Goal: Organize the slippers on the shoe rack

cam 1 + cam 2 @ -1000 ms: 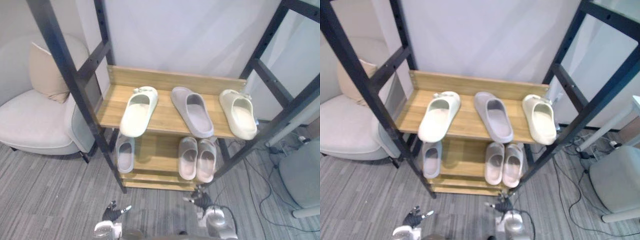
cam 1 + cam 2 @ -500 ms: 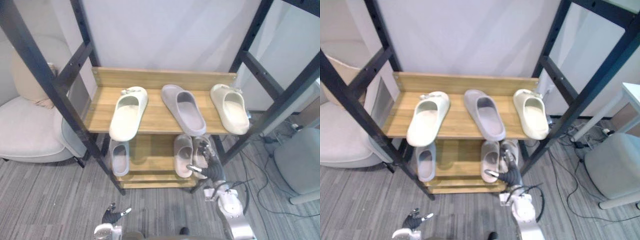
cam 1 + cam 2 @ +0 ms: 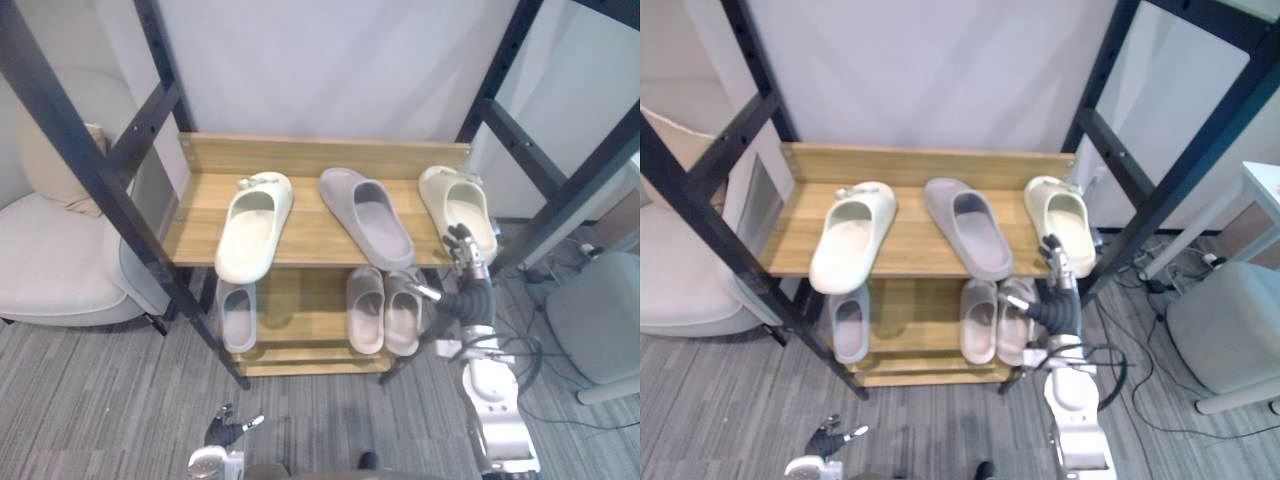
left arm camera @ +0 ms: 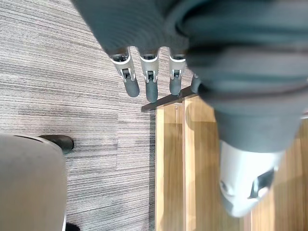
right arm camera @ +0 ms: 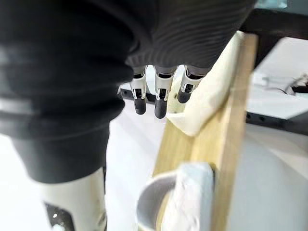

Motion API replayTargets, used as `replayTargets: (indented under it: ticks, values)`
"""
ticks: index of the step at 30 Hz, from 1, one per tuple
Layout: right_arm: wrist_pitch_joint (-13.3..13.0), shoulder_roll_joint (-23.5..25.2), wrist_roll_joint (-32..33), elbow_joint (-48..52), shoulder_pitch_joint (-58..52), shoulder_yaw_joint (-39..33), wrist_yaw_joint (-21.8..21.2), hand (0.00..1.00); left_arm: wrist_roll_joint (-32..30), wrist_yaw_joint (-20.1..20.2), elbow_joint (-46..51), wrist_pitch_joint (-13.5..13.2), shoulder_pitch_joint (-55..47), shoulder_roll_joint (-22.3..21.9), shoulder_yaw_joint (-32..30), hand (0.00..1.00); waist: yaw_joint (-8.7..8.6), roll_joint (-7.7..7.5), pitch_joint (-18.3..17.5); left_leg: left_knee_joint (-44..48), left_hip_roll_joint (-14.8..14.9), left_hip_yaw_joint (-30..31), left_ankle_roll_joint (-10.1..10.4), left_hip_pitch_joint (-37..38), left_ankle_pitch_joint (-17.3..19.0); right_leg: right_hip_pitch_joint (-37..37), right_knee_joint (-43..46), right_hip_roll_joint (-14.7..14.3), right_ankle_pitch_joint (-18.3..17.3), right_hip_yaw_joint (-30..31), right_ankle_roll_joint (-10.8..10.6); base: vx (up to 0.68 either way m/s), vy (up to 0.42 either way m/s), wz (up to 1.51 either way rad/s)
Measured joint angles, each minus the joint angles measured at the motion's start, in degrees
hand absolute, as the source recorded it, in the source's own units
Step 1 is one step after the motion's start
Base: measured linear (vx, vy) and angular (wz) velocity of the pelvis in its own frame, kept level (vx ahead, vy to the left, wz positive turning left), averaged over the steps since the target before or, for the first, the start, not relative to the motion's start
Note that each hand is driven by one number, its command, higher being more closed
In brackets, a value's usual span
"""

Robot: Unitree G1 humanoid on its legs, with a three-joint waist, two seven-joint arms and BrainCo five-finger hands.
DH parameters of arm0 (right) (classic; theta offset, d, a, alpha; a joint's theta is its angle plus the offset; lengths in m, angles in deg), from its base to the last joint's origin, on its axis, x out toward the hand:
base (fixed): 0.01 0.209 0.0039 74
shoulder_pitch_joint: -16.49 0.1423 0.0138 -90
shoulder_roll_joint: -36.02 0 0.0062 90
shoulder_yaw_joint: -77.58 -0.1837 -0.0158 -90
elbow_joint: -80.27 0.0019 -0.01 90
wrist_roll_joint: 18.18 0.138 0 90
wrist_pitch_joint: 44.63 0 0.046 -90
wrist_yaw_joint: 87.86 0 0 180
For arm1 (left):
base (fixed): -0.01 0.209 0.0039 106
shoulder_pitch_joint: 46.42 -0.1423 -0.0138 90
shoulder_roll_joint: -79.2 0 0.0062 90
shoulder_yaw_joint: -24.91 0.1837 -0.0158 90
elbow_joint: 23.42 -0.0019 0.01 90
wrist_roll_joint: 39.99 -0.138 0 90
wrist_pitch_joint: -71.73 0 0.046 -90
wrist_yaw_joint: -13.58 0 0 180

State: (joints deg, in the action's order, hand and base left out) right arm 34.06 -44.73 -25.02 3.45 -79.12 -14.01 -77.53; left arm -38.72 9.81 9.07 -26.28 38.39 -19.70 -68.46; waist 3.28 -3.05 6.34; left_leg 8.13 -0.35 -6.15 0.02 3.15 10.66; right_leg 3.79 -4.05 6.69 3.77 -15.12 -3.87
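Three slippers lie on the wooden top shelf (image 3: 310, 250) of the shoe rack: a cream slipper (image 3: 253, 225) at the left, a grey slipper (image 3: 367, 216) in the middle and a second cream slipper (image 3: 458, 208) at the right. On the lower shelf a single grey slipper (image 3: 237, 314) lies at the left and a grey pair (image 3: 384, 310) at the right. My right hand (image 3: 465, 265) is raised at the top shelf's front edge, just before the right cream slipper (image 5: 211, 91), open with straight fingers (image 5: 161, 101). My left hand (image 3: 228, 432) hangs low over the carpet, open.
Black slanted rack posts (image 3: 120, 200) stand on both sides of the shelves. A light armchair (image 3: 60, 250) with a beige cushion sits at the left. A grey stool (image 3: 600, 320) and floor cables (image 3: 540, 350) are at the right. A white wall backs the rack.
My right hand has risen from in front of the lower shelf's grey pair to the top shelf's front edge by the right cream slipper. The left hand stays low.
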Motion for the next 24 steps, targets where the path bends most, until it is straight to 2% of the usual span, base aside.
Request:
replayTargets:
  ticks: [5, 14, 19, 24]
  values:
    - [1.19, 0.13, -1.16, -0.01, 1.96, -2.76, 1.98, 0.00, -0.01, 0.11, 0.19, 0.04, -0.01, -0.03, 0.01, 0.00, -0.03, 0.15, 0.10, -0.01, 0.03, 0.34, 0.00, -0.03, 0.00, 0.10, -0.02, -0.06, -0.01, 0.20, 0.00, 0.01, -0.002, 0.03]
    - [1.31, -0.11, -1.97, -0.04, 6.04, -3.49, 2.19, 0.00, 0.00, 0.19, 0.81, 0.07, -0.14, -0.05, 0.02, 0.00, -0.01, 0.23, 0.20, 0.09, 0.52, 0.28, 0.05, 0.00, 0.03, 0.07, 0.19, -0.21, -0.01, 0.49, 0.00, 0.00, 0.000, 0.00]
    - [1.35, -1.50, 2.47, -1.12, 10.27, -3.16, 1.44, 0.00, 0.04, 0.30, 1.00, 0.07, -0.16, -0.06, 0.03, 0.00, 0.18, 0.21, 0.36, 0.10, 0.59, 0.31, 0.06, -0.06, 0.03, 0.01, 0.21, -0.29, -0.01, 0.54, 0.00, 0.00, 0.000, 0.00]
    - [1.99, -5.02, 5.02, -7.88, 16.17, -1.93, -0.62, 0.00, 0.13, 0.66, 1.48, 0.00, -0.17, 0.00, 0.02, 0.00, 0.75, -0.31, 1.02, 0.08, 0.54, 0.63, 0.05, -0.19, 0.02, 0.01, 0.19, -0.31, -0.01, 0.45, 0.00, 0.00, 0.000, 0.02]
